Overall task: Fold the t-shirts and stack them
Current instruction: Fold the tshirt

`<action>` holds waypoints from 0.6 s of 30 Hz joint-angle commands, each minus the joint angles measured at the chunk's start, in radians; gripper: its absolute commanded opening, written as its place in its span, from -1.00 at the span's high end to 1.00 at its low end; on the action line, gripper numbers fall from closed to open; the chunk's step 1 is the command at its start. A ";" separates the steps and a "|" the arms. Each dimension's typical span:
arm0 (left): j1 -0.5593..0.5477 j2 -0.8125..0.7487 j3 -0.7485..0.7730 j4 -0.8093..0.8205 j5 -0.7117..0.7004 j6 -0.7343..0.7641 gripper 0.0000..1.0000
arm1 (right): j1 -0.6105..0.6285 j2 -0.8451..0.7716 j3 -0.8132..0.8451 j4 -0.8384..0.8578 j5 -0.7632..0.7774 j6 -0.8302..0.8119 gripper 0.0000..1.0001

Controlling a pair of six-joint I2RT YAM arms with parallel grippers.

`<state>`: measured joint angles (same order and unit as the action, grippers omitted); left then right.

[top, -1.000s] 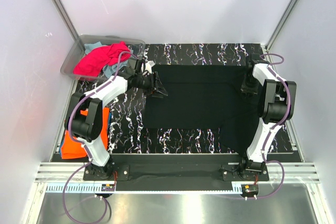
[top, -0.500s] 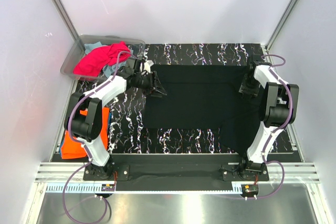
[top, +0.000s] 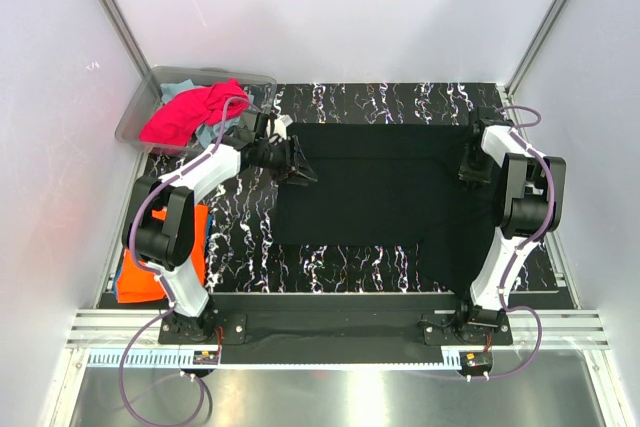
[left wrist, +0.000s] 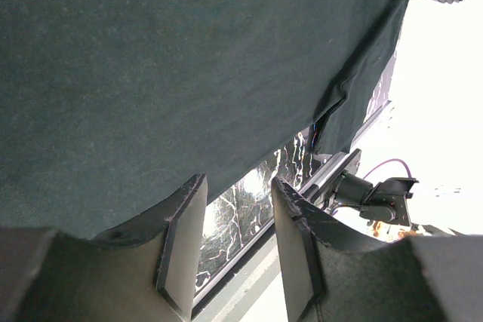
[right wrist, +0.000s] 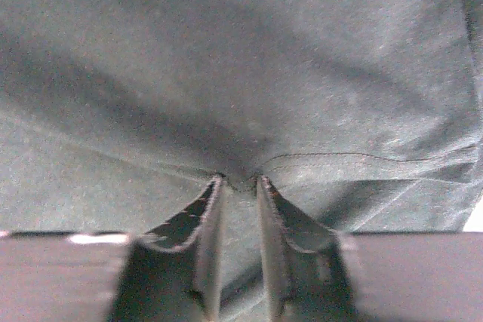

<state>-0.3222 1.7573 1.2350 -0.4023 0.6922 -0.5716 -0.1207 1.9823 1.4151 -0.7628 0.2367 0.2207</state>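
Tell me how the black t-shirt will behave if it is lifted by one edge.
Probably floppy: the black t-shirt lies flat and puckers where the right gripper pinches it. Lifted there, it would likely sag and trail across the table, since most of it is spread wide.

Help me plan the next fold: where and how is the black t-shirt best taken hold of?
Probably at its far side edges, pinching the hem from the outside inward. The black t-shirt lies flat and spread on the table, so only its edges offer a lip. The left gripper stands open at the left edge; the right gripper puckers cloth by a stitched hem.
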 commanded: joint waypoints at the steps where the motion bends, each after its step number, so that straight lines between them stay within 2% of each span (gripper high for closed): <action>1: 0.005 -0.024 0.015 0.013 0.012 0.018 0.11 | -0.004 -0.016 0.024 0.022 0.059 -0.012 0.53; 2: 0.003 -0.022 0.017 0.013 0.013 0.018 0.11 | -0.004 -0.019 0.025 0.020 0.064 -0.009 0.69; 6: 0.005 -0.016 0.015 0.011 0.015 0.016 0.11 | -0.004 -0.027 0.059 0.022 0.081 -0.012 0.84; 10: 0.006 -0.013 0.014 0.013 0.015 0.016 0.11 | -0.007 0.018 0.123 0.019 0.144 -0.023 0.86; 18: 0.005 -0.004 0.009 -0.030 0.006 0.047 0.11 | -0.043 0.159 0.350 0.020 0.156 -0.055 0.81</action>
<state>-0.3214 1.7573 1.2350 -0.4129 0.6918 -0.5579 -0.1448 2.0869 1.6749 -0.7532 0.3527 0.1890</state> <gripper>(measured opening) 0.446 0.089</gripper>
